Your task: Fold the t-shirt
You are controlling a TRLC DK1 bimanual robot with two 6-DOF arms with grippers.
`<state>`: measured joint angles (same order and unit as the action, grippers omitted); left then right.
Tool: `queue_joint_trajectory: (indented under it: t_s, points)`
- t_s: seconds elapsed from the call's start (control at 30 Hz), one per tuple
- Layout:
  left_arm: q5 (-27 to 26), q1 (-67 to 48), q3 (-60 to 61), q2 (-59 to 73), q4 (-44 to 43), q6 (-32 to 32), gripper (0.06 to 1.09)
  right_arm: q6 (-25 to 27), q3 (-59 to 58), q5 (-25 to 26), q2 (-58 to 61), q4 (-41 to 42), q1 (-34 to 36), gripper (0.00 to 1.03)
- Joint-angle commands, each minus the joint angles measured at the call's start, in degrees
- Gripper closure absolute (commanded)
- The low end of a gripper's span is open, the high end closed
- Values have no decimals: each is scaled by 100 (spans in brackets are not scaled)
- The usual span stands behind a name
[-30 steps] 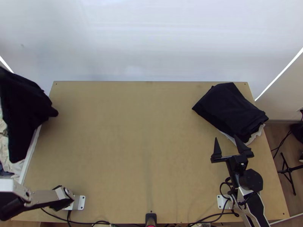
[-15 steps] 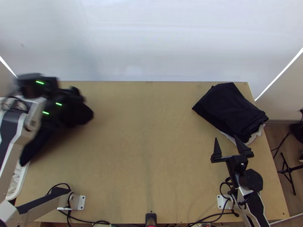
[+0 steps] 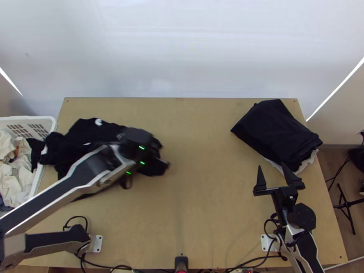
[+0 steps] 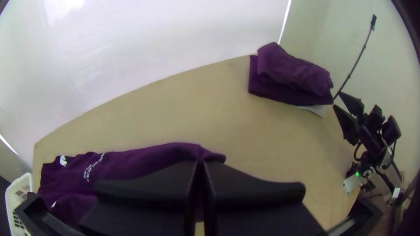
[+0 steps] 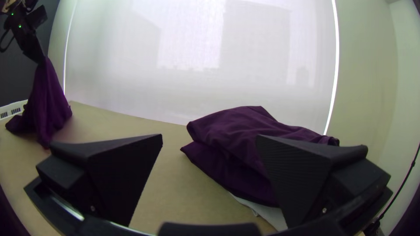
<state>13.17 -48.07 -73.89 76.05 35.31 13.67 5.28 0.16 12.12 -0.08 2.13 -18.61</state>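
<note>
Trainer: Start with the counter (image 3: 204, 214). Use the stretch between your left gripper (image 4: 200, 166) and your right gripper (image 3: 271, 166); you'll want that width to spread things.

Spotter: Mind the basket (image 3: 49, 122), out past the left gripper on the side away from the right one. Dark cloth (image 3: 34, 146) shows at its inner side. I can't tell whether that's part of your load, so don't yank.

Trainer: Your t-shirt (image 3: 86, 129) hangs from the left gripper, pinched in its closed fingers, and the rest trails bunched on the counter, back toward the basket. Draw it low and slow toward the right gripper, so the trailing cloth slides out rather than balling up.

Spotter: Stop short of the folded pile (image 3: 275, 132), just beyond the right gripper's tips. Brush it and you could skew the stack.

Trainer: The right gripper stands open, with nothing between its fingers. I'd bring it to a free corner or shoulder, close on the edge only, then ease the two apart until the creases drop out.

Spotter: Last, the white print (image 4: 93, 167), beside the left gripper. Let it tell you how the front lies, and square it up before your first fold.
</note>
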Motion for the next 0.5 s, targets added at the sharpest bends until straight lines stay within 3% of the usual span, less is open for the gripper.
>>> queue_joint_trajectory:
  t_s: [0.0, 0.47]
  points:
    - [125, -958, -240, 894, -499, 268, 105, -1, 1, 1, -1, -2, -2, 4]
    - [-51, -1556, -1717, 1984, -490, 804, 105, -1, 1, 1, -1, 7, -2, 4]
